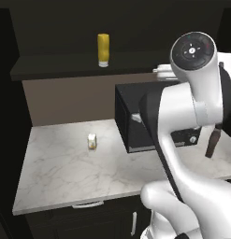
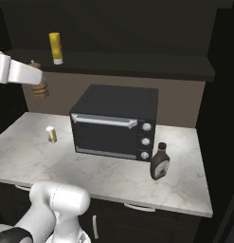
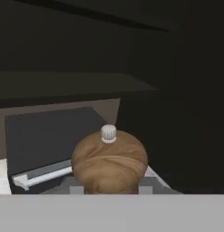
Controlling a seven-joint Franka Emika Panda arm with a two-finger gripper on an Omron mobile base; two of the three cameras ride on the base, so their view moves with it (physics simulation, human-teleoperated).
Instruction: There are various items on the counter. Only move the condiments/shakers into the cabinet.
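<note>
The wooden shaker [image 3: 109,162] is pinched in the pincer [image 3: 109,189], held in the air to the left of the toaster oven [image 2: 113,122], above the table [image 2: 109,173] and just below the cabinet shelf [image 2: 137,64]. The yellow bottle [image 2: 55,47] is seen standing on that shelf, up and left of the oven. The dark bottle [image 2: 159,162] is stood on the table just right of the oven, and the packet [image 2: 51,134] to its left.

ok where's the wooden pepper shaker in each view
Left base view: not visible.
Right base view: pepper shaker at upper left, held off the counter beside the white arm, below the shelf.
Hand view: bottom centre, seen from above.
Shared landmark: the black toaster oven, beneath and beside it.
</note>
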